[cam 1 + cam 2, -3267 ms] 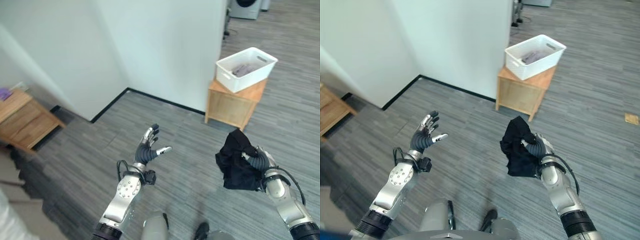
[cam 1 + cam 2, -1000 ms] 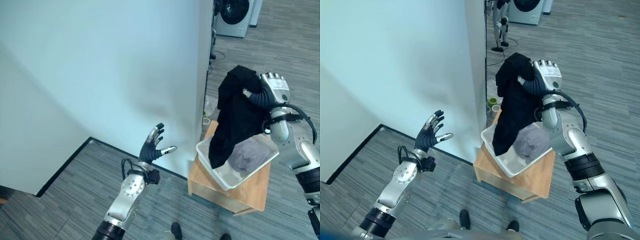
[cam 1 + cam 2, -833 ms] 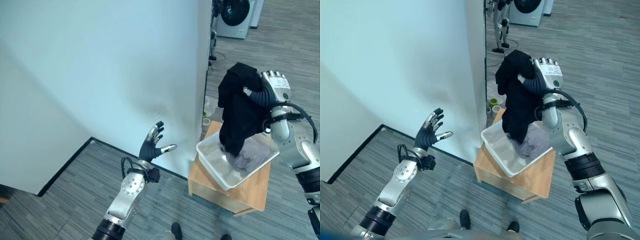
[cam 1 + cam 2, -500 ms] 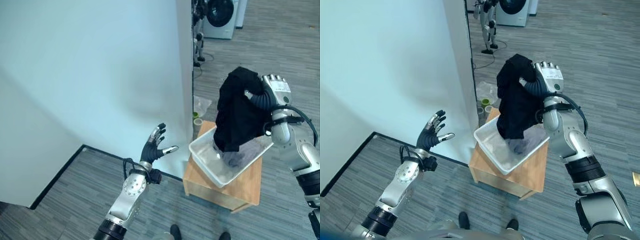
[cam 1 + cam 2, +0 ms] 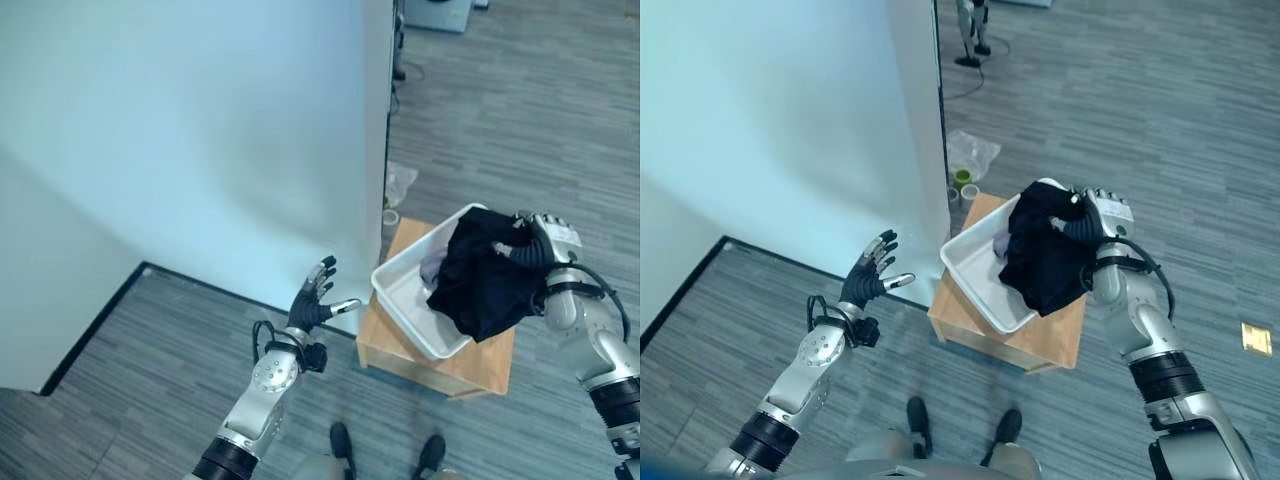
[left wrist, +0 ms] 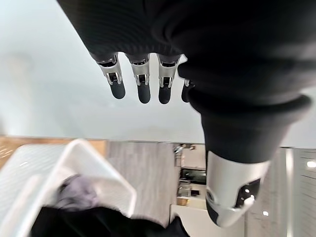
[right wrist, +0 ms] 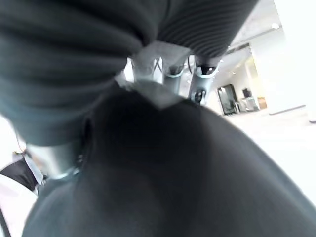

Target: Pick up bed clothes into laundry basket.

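Note:
A black garment is bunched over the right half of the white laundry basket and hangs past its rim. My right hand is opening on the garment's top edge, fingers curled into the cloth. A grey piece of clothing lies in the basket beneath it. The basket stands on a small wooden side table. Left of the table my left hand is raised, fingers spread straight, holding nothing.
A pale wall fills the left side and ends at a corner just behind the table. Grey plank floor stretches beyond. A clear plastic bag and small cups lie on the floor by the wall corner.
My right hand has come down with the black garment from high above the basket onto it. The whole view has shifted. The left hand keeps its raised, spread pose.

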Available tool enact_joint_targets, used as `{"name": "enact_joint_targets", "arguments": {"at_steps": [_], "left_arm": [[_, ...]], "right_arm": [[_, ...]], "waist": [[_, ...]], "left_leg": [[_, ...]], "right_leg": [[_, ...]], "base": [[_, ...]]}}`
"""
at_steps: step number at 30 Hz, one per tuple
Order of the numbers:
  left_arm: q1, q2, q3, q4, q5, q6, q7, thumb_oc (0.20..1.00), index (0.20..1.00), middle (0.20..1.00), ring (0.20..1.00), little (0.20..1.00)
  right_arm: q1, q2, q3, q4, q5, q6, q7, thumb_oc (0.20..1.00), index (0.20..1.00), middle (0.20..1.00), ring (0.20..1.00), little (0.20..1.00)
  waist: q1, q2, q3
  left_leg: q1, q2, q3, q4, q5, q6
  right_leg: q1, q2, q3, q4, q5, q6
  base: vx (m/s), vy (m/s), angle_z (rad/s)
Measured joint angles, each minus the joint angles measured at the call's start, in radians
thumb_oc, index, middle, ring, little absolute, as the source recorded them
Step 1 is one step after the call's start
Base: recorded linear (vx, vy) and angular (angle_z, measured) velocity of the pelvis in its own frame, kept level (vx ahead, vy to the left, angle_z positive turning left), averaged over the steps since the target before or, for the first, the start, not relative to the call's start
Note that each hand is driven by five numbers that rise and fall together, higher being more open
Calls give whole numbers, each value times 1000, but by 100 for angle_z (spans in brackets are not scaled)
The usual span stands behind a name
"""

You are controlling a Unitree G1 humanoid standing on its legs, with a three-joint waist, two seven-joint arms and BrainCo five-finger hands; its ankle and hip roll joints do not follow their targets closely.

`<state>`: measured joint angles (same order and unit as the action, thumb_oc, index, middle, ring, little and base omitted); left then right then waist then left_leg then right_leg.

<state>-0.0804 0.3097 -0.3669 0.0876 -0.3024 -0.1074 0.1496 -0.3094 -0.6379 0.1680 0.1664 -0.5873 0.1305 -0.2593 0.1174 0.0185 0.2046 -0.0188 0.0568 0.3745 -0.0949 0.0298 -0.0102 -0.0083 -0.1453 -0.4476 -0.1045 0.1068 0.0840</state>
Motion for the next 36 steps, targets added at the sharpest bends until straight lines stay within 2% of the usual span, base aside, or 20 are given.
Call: {"name": "enact_joint_targets", "arguments": {"at_steps": [9, 17, 20, 22, 27, 30, 32, 36], "left_arm": [[5, 0, -1, 21, -8, 2, -19, 1000, 1000, 1000, 1000, 1000], [5, 1, 4, 22, -10, 2, -26, 1000, 1000, 1000, 1000, 1000], [5, 1, 15, 22, -9, 2, -22, 1000, 1000, 1000, 1000, 1000], [9, 10, 25, 3, -6, 2, -15, 1000, 1000, 1000, 1000, 1000], [11, 13, 36, -37, 12, 0, -13, 1000, 1000, 1000, 1000, 1000], [11, 13, 38, -39, 13, -1, -12, 1000, 1000, 1000, 1000, 1000], [35, 16, 43, -62, 15, -3, -6, 1000, 1000, 1000, 1000, 1000], [39, 17, 38, -63, 15, -6, -1, 1000, 1000, 1000, 1000, 1000]], "right_arm": [[43, 41, -1, 9, 97, -14, 24, 1000, 1000, 1000, 1000, 1000], [34, 42, -4, 5, 104, -41, 23, 1000, 1000, 1000, 1000, 1000], [65, 72, -31, -27, 137, -50, 22, 1000, 1000, 1000, 1000, 1000], [181, 117, -84, -81, 180, -79, 22, 1000, 1000, 1000, 1000, 1000], [364, 155, -117, -113, 242, -93, 40, 1000, 1000, 1000, 1000, 1000], [387, 154, -117, -113, 245, -93, 54, 1000, 1000, 1000, 1000, 1000], [423, 191, -138, -120, 287, -119, 62, 1000, 1000, 1000, 1000, 1000], [462, 211, -108, -84, 327, -123, 72, 1000, 1000, 1000, 1000, 1000]], "waist": [[29, -6, 45], [39, -10, 47], [40, -10, 47], [36, -9, 47], [22, -5, 45], [13, -2, 43], [-4, 1, 40], [-7, 5, 18]], "left_leg": [[4, 5, -13, 0, 0, -1], [23, 4, -32, 0, 1, -3], [29, 4, -33, 0, 1, -3], [42, 4, -36, 0, 1, -3], [56, 2, -34, 0, 0, -5], [66, 2, -31, 0, -2, -7], [79, 4, -33, 0, -4, -10], [81, 4, -32, 0, -4, -10]], "right_leg": [[13, 5, -18, 0, 0, 0], [43, 4, -37, -5, -4, 3], [49, 4, -38, -5, -5, 3], [63, 3, -40, -5, -6, 4], [77, 1, -40, -5, -14, 7], [84, 1, -39, -5, -22, 8], [100, 3, -39, -5, -29, 6], [100, 3, -38, -5, -31, 7]], "base": [[11, -4, 3], [19, -10, 8], [0, 0, 0], [-1, -10, 2], [0, -5, -1], [-2, -21, -5], [-3, -14, 2], [0, 0, 0]]}}
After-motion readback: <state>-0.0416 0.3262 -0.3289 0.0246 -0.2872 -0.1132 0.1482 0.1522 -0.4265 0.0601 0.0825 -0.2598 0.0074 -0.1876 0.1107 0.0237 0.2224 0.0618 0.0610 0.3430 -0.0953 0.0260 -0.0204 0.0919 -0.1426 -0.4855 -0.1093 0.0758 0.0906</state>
